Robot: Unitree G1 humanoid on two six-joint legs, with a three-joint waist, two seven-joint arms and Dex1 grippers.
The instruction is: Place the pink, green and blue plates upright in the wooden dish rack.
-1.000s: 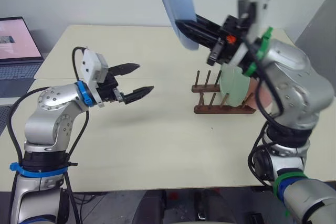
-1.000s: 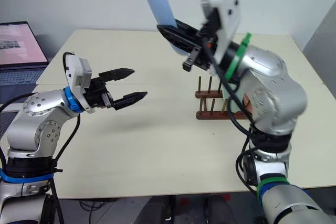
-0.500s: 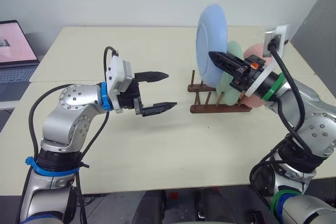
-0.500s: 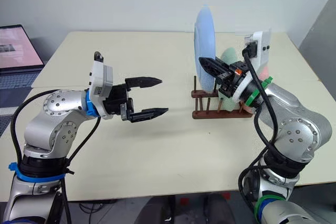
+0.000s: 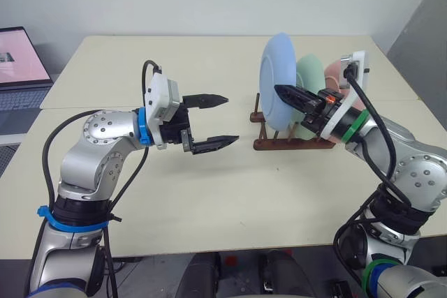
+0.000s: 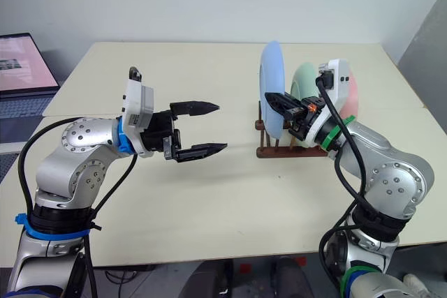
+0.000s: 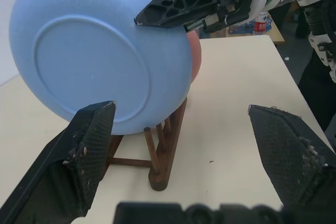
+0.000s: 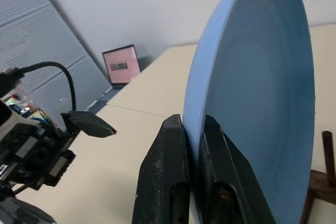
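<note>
Right pincer [image 6: 276, 98] is clenched on the rim of the round pale blue plate [image 5: 275, 80], holding it upright on edge at the near-left end of the small dark brown wooden dish rack [image 5: 293, 142] with its rows of upright pegs. Plate's lower edge sits down among the rack's end pegs; cannot tell whether it rests on the rails. Just behind the blue plate in the rack stands the round pale green plate [image 5: 308, 82], upright, and behind that the round pink plate [image 5: 334, 73], also upright. All three are lined up along the rack, faces parallel.

Left pincer [image 5: 213, 122] is released, fingers spread wide, empty, hovering above the cream bench [image 5: 209, 193] to the left of the rack, well apart from it and pointing toward it.

An open laptop with a pink screen [image 5: 22, 55] sits far left of the rack, off the bench's edge.
</note>
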